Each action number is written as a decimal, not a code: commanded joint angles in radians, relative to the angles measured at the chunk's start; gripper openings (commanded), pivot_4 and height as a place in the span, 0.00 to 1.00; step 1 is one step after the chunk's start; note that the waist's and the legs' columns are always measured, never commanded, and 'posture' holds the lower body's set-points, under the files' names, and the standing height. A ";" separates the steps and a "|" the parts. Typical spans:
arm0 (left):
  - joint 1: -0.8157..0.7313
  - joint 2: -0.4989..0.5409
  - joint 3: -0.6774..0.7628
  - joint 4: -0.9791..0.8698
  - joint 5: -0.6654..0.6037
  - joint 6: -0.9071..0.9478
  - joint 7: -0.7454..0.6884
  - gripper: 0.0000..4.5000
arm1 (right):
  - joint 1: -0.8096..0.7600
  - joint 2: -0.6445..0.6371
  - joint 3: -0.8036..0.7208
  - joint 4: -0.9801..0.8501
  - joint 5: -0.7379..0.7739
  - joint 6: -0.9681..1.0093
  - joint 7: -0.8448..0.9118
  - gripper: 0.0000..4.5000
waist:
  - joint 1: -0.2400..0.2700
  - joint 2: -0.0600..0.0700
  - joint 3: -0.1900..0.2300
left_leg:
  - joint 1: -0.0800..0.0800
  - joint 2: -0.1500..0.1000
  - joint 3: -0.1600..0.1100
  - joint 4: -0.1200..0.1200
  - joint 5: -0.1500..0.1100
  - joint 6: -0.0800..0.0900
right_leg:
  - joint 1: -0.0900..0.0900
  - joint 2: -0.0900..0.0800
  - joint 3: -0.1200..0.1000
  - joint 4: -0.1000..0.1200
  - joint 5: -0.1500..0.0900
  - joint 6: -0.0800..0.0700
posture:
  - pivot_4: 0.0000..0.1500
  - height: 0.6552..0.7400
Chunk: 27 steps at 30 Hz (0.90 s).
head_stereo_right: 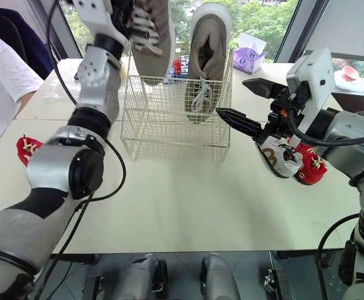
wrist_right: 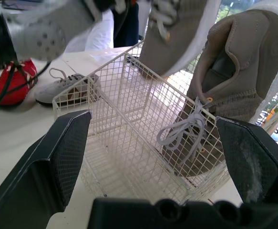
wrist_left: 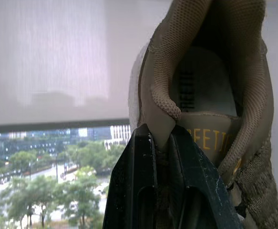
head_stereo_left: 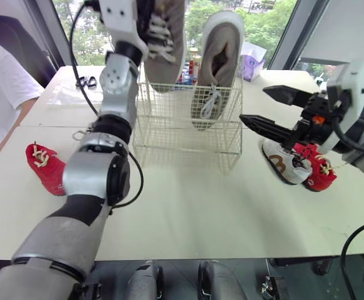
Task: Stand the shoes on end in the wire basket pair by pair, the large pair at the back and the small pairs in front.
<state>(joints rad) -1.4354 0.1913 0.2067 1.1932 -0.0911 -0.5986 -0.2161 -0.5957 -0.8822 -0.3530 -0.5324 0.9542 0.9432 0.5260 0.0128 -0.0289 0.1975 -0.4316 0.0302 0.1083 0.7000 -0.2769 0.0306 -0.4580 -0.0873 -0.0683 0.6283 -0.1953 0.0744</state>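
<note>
A pale cream table (head_stereo_left: 194, 212) carries everything. The wire basket (head_stereo_left: 188, 134) stands upright on it, toward the far side and about mid-width. On the left lies the left red shoe (head_stereo_left: 44, 167) near the table's edge, and just beside it, toward the basket, a small grey shoe (wrist_right: 65, 88). On the right a white shoe (head_stereo_left: 281, 164) and the right red shoe (head_stereo_left: 319, 172) lie side by side — touching, it seems. A purple tissue box (head_stereo_right: 247, 59) sits at the far right.
</note>
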 commanded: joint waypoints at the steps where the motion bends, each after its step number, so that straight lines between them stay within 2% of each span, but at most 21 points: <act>1: 0.016 -0.004 -0.011 -0.032 0.013 -0.002 0.025 0.01 | -0.038 -0.010 0.007 0.011 -0.011 -0.036 0.012 1.00 | 0.000 0.000 0.000 | 0.000 0.000 0.000 0.000 0.000 0.000 | 0.000 0.000 0.000 0.000 0.000 0.000 | 1.00 1.00; 8: 0.041 -0.005 -0.002 -0.075 -0.007 0.037 0.013 0.01 | -0.037 -0.015 0.022 0.022 -0.018 -0.049 0.026 1.00 | 0.000 0.000 0.000 | 0.002 0.000 0.000 0.000 0.000 0.000 | 0.001 0.000 0.000 0.000 0.000 0.000 | 1.00 1.00; 12: 0.134 -0.012 -0.020 -0.234 -0.022 0.118 -0.024 0.01 | -0.020 0.000 0.027 0.010 -0.015 -0.052 0.019 1.00 | -0.001 0.000 0.000 | 0.004 0.001 0.000 0.000 0.000 0.000 | 0.003 0.000 0.000 0.000 0.000 0.000 | 1.00 1.00; 16: 0.295 -0.025 -0.045 -0.524 -0.071 0.290 -0.065 0.35 | -0.023 0.014 0.043 0.026 -0.023 -0.064 0.026 1.00 | -0.002 0.002 -0.002 | 0.006 0.001 0.000 0.000 0.000 0.000 | 0.005 0.000 0.001 0.001 0.000 0.000 | 1.00 1.00; 18: 0.364 -0.025 -0.053 -0.658 -0.092 0.400 -0.063 0.55 | -0.028 0.021 0.057 0.040 -0.031 -0.073 0.034 1.00 | -0.003 0.002 -0.002 | 0.006 0.001 0.000 -0.001 0.000 0.000 | 0.006 0.000 0.001 0.000 0.000 0.000 | 1.00 1.00; 20: 0.417 -0.024 -0.059 -0.770 -0.106 0.491 -0.057 0.82 | -0.031 0.026 0.066 0.054 -0.042 -0.084 0.043 1.00 | -0.002 0.002 -0.002 | 0.005 0.001 -0.001 0.000 0.000 0.000 | 0.005 0.001 0.001 0.001 0.000 0.000 | 1.00 1.00; 21: 0.455 -0.019 -0.060 -0.850 -0.125 0.557 -0.056 0.89 | -0.033 0.032 0.074 0.065 -0.049 -0.092 0.047 1.00 | -0.001 0.002 -0.002 | 0.005 0.001 -0.001 0.000 0.000 0.000 | 0.005 0.001 0.001 0.001 0.000 0.000 | 1.00 1.00; 27: 0.611 0.061 -0.052 -1.219 -0.198 0.876 -0.061 0.89 | -0.022 0.073 0.084 0.115 -0.092 -0.131 0.038 1.00 | -0.002 0.003 -0.002 | 0.006 0.001 -0.001 0.000 0.000 -0.001 | 0.006 0.001 0.001 0.000 0.000 0.000 | 1.00 1.00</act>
<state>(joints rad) -0.8318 0.2379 0.1513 0.0657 -0.2608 0.2121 -0.2757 -0.6102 -0.8068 -0.2472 -0.4146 0.8792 0.8400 0.5700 0.0107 -0.0262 0.1957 -0.4254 0.0316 0.1067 0.6998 -0.2766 0.0301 -0.4514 -0.0866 -0.0673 0.6289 -0.1954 0.0742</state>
